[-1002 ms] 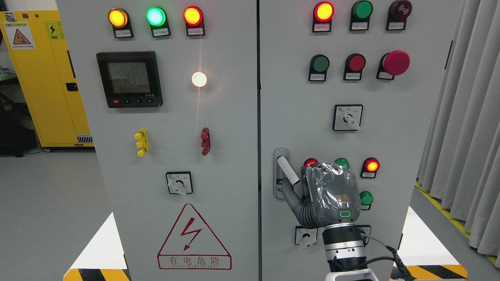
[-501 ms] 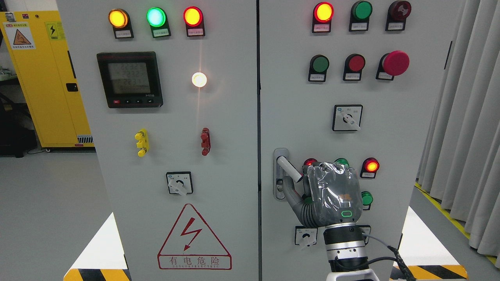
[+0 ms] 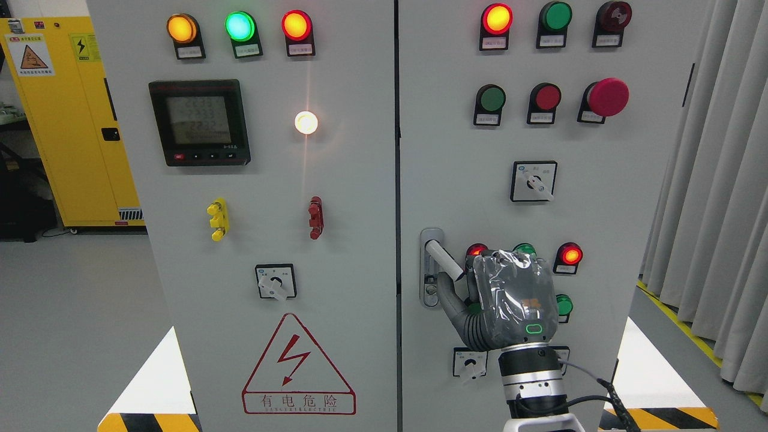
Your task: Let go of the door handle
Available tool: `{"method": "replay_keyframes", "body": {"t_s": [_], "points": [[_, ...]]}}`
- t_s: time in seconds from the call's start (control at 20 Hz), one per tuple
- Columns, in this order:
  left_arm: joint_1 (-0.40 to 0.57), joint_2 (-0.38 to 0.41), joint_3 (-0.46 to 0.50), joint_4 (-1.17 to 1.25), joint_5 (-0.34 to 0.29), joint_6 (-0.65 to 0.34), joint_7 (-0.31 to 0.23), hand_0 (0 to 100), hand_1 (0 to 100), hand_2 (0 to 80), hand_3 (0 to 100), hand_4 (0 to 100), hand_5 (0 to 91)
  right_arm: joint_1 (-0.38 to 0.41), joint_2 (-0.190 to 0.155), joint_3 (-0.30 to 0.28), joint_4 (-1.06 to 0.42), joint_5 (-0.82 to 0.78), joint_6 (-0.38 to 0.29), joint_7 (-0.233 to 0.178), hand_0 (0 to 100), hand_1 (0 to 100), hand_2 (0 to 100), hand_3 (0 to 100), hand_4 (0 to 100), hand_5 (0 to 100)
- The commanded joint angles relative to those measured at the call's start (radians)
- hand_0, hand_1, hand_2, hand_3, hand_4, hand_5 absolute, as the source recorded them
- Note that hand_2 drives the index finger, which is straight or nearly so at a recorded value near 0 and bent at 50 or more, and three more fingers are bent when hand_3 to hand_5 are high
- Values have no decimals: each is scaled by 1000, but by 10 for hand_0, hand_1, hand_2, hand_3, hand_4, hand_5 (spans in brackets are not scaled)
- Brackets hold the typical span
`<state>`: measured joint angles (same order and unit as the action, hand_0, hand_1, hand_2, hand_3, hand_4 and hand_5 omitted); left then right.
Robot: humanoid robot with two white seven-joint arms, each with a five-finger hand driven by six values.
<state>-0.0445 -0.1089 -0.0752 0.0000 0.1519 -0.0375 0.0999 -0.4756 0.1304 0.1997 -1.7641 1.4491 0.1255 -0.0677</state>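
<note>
The grey door handle [image 3: 443,260] sits on the right cabinet door [image 3: 456,150], in its lock plate near the door's left edge. Its lever sticks out, angled down and to the right. My right hand [image 3: 462,282], grey and wrapped in clear plastic, comes up from the bottom edge. Its thumb [image 3: 447,294] lies under the lever and its curled fingers [image 3: 471,267] close at the lever's free end, so it holds the handle. My left hand is not in view.
Red and green lamps [image 3: 570,255] and a rotary switch [image 3: 470,363] surround my hand. More buttons, including a red mushroom button [image 3: 607,96], sit above. The left door [image 3: 270,180] carries a meter. A grey curtain [image 3: 714,210] hangs at right, and a yellow cabinet [image 3: 60,120] stands at left.
My right hand has shifted slightly right. The handle has barely moved.
</note>
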Motion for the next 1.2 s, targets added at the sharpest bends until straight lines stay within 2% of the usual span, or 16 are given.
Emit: {"method": "replay_keyframes", "body": {"t_s": [0.0, 1.15], "points": [[0, 0, 0, -12, 0, -1, 0, 120, 556, 0, 0, 0, 0, 0, -2, -13, -5, 1, 0, 0, 540, 533, 977, 1000, 1000, 1000], [0, 0, 0, -12, 0, -1, 0, 120, 556, 0, 0, 0, 0, -15, -3, -32, -15, -1, -7, 3, 517, 518, 978, 1000, 1000, 1000]]}}
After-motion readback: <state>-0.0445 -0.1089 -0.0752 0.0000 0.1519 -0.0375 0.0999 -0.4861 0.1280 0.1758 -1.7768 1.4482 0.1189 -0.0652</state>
